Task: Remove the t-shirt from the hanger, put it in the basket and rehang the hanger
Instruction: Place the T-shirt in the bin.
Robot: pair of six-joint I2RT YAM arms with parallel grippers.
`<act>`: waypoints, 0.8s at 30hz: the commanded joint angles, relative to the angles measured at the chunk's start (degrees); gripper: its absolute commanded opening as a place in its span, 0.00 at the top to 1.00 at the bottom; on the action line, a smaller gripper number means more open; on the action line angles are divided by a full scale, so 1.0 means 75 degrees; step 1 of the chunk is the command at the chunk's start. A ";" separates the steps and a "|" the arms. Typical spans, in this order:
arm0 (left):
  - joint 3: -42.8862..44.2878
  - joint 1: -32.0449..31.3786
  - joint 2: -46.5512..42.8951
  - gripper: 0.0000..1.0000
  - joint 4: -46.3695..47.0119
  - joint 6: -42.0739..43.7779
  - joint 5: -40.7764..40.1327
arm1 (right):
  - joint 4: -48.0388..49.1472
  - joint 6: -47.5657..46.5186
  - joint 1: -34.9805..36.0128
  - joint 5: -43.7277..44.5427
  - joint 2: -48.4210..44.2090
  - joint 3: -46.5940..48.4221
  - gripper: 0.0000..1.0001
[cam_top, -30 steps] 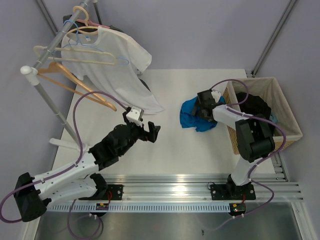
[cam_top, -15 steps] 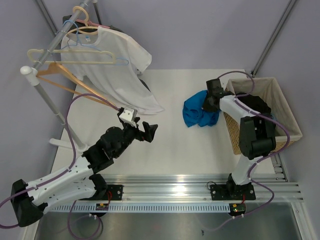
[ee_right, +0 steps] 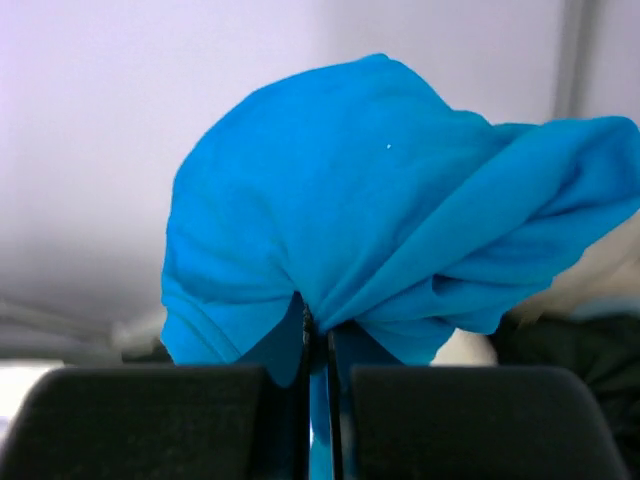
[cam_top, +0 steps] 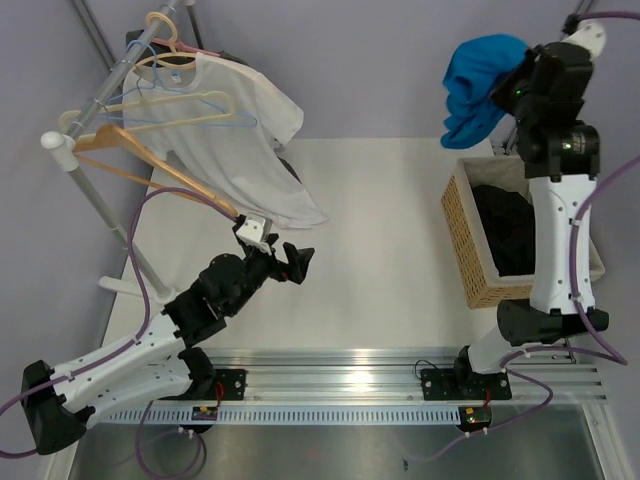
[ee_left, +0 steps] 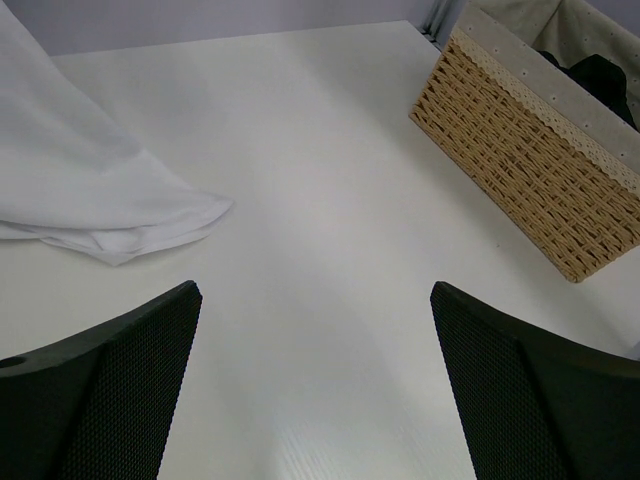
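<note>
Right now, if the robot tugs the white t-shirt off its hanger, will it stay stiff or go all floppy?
Probably floppy: the white t-shirt sags from its hanger and its hem crumples on the table. Likely light, since a thin hanger carries it. It may snag rather than slide, because the collar wraps the hanger.

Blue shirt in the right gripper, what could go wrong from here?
The right gripper pinches only a fold of the blue shirt, which hangs near the far edge of the basket; it could slip or drop outside. The white t-shirt is on its hanger; tugging its hem might drag the hanger off the rail.
</note>
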 commanded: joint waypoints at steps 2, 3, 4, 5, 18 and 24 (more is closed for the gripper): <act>0.0082 -0.0041 -0.0121 0.01 0.0213 -0.0109 -0.0173 | -0.0572 -0.0714 -0.0212 0.1251 -0.0305 0.1234 1.00; 0.0070 -0.0041 -0.0157 0.01 0.0213 -0.0121 -0.0185 | -0.0397 -0.0842 -0.0224 0.1461 -0.0387 0.1060 1.00; 0.0047 -0.0041 -0.0204 0.01 0.0213 -0.0121 -0.0185 | -0.0233 -0.0913 -0.0270 0.1753 -0.0643 0.0827 1.00; 0.0047 -0.0041 -0.0262 0.01 0.0213 -0.0132 -0.0162 | -0.0034 -0.0984 -0.0317 0.1861 -0.0773 0.0546 1.00; 0.0047 -0.0041 -0.0473 0.01 0.0119 -0.0191 -0.0103 | 0.2016 -0.0457 -0.1864 0.1979 -0.1362 -0.3766 1.00; 0.0082 -0.0041 -0.0474 0.01 0.0048 -0.0179 -0.0127 | 0.2685 0.0185 -0.2202 0.1972 -0.0765 -0.5487 1.00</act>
